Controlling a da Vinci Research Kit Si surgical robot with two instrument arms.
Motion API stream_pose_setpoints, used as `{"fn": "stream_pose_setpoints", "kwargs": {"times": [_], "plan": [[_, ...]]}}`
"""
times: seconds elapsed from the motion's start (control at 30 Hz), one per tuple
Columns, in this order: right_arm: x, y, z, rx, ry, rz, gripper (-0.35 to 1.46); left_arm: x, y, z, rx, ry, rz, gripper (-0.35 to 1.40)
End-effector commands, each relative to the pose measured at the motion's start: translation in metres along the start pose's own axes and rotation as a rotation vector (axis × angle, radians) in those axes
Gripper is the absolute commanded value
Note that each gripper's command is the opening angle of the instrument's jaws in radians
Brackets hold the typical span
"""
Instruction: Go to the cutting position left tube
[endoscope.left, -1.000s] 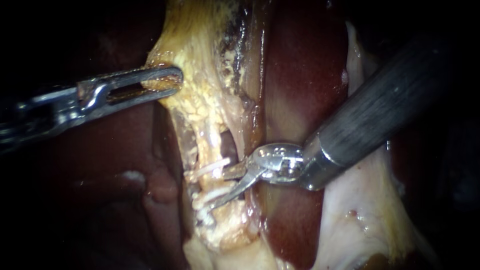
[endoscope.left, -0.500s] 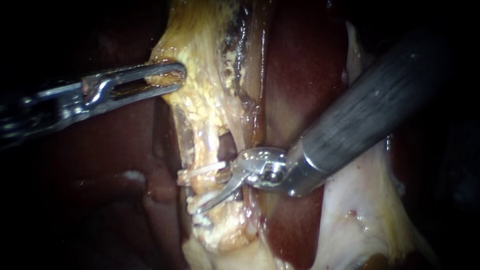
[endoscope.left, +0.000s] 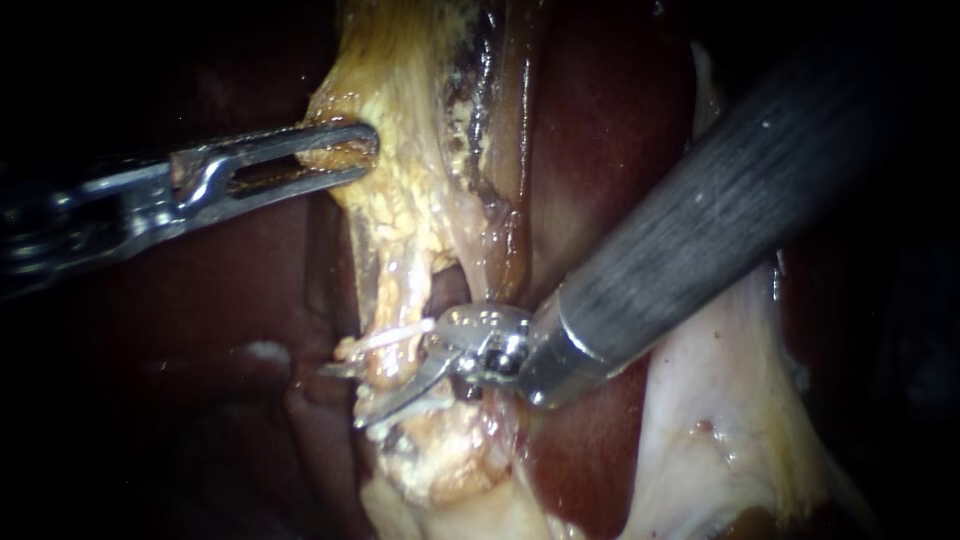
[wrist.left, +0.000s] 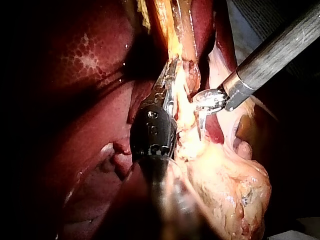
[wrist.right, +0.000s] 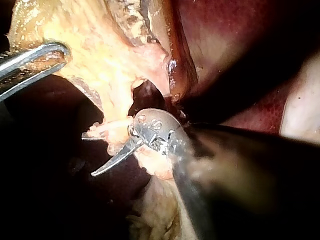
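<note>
My right instrument (endoscope.left: 345, 395) comes in from the upper right, its two curved blades open. They straddle the left tube (endoscope.left: 398, 300), a pale yellow strand running down from the fatty gallbladder tissue (endoscope.left: 400, 190). A white clip (endoscope.left: 385, 338) crosses the tube just above the upper blade. In the right wrist view the blades (wrist.right: 90, 155) gape around the same strand (wrist.right: 117, 134). My left instrument (endoscope.left: 345, 150) is shut on the edge of the yellow tissue higher up, holding it taut. It also shows in the left wrist view (wrist.left: 170, 80).
Dark red liver (endoscope.left: 600, 150) lies behind and to the right of the tube. A dark gap (endoscope.left: 452, 288) opens between the tube and the strand beside it. Pale membrane (endoscope.left: 720, 400) spreads under the right shaft (endoscope.left: 700, 220).
My right instrument has slid leftward and slightly down, bringing its open blades from beside the tube to across it. The left instrument keeps its hold, nearly still.
</note>
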Motion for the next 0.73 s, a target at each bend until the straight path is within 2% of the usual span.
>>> {"fn": "stream_pose_setpoints", "kwargs": {"times": [0.03,0.2,0.73], "plan": [[0.0000,0.0001,-0.0001,-0.003,0.000,0.006,1.20,0.0000,0.0000,0.0000,0.000,0.000,0.000,-0.35],[-0.0001,0.0005,-0.0003,-0.003,0.017,0.017,1.20,0.0000,-0.0001,0.0001,0.000,0.000,0.000,-0.35],[-0.0001,0.0006,-0.0004,-0.006,0.020,0.046,1.20,0.0001,-0.0001,0.0002,-0.001,-0.001,0.000,-0.35]]}}
